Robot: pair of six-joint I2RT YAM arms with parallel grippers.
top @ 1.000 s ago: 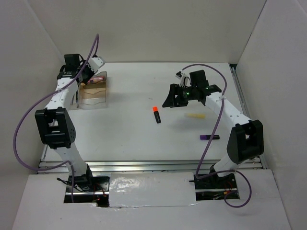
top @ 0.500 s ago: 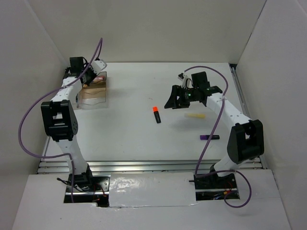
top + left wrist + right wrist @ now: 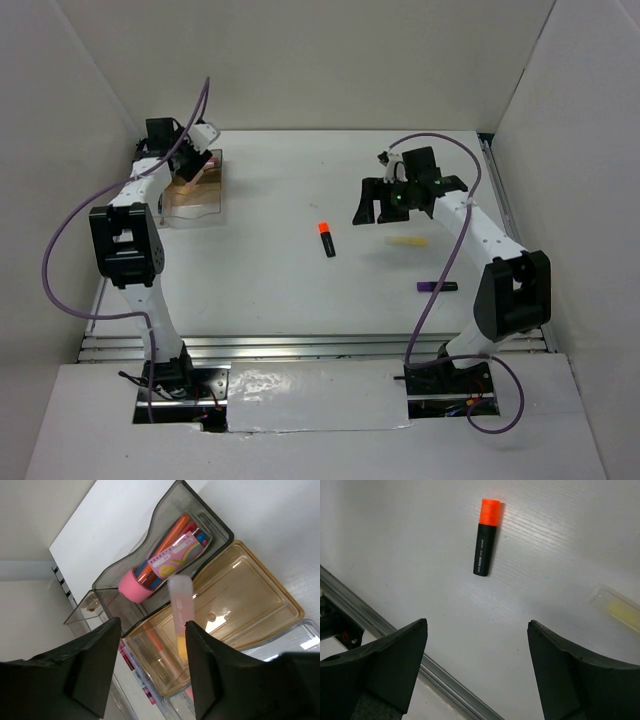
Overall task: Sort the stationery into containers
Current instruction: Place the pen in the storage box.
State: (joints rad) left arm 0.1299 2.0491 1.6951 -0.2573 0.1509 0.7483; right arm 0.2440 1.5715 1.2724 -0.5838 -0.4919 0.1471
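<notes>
Arms stretch forward, left arm (image 3: 138,188) over organiser tray (image 3: 200,208), right arm (image 3: 472,222) near highlighter (image 3: 327,240).

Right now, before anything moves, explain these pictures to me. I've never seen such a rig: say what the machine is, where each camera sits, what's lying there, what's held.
These are two robot arms bolted at a table's near edge, each ending in a two-finger gripper. The wide picture looks down from above and behind; the other two come from a camera on each wrist, so the dark shapes are that arm's own fingers. The left gripper hangs open over the clear organiser tray, where a pink-capped tube lies; a yellow-pink marker shows between its fingers, unclamped. The right gripper is open and empty above bare table near the orange-capped black highlighter. A pale yellow stick and a purple marker lie nearby.
</notes>
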